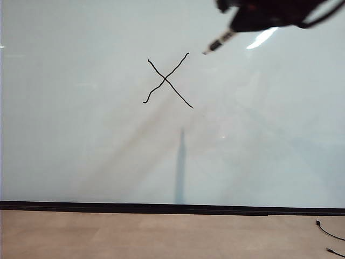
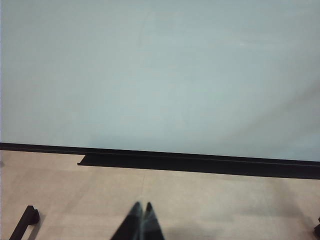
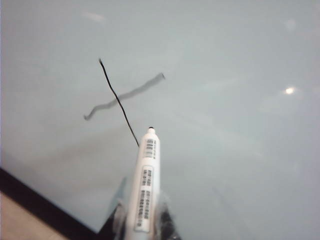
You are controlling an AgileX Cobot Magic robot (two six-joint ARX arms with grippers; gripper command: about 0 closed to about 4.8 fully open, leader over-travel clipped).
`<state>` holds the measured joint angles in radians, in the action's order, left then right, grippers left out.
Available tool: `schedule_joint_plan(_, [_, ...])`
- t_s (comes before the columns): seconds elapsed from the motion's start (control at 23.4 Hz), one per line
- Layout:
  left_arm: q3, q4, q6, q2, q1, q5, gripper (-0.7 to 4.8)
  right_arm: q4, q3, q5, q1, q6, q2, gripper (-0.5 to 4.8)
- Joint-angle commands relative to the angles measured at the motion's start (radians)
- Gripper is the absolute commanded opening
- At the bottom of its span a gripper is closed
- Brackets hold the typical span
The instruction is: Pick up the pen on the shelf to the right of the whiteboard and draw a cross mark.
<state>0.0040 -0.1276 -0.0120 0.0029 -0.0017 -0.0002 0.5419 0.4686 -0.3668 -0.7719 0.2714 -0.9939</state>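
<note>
A: Up at the board's top right, right gripper point(image 1: 233, 33) clenched on the pen point(image 1: 220, 42), tip off the whiteboard point(image 1: 81, 151), just beside the cross mark point(image 1: 167, 81)

B: Left gripper point(image 2: 141, 209)?

A: Low near the floor, fingers pressed together, empty

B: Risk?

A: Uncapped tip swinging back could likely graze the board, adding a stray stroke. Pen: slim white barrel, barcode label, dark tip. Cross: two wavy black strokes, both complete

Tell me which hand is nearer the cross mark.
Right. The right hand, holding the pen, is up beside the cross mark; the left hand sits low by the floor.
</note>
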Motion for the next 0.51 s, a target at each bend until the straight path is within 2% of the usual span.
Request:
schedule_joint_plan(0.04, [0.003,0.009,0.004,0.000,-0.001,0.003,-0.05,0.013,-0.129,-0.008,0.002,-0.013,0.124,-0.05])
schedule_joint_plan(0.21, [0.003,0.009,0.004,0.000,0.000,0.003,-0.05,0.012,-0.286,-0.012,0.003,-0.016,0.295,-0.05])
schedule_joint_plan(0.51, [0.003,0.009,0.004,0.000,0.000,0.003,-0.05,-0.011,-0.370,-0.021,0.003,-0.017,0.393,-0.05])
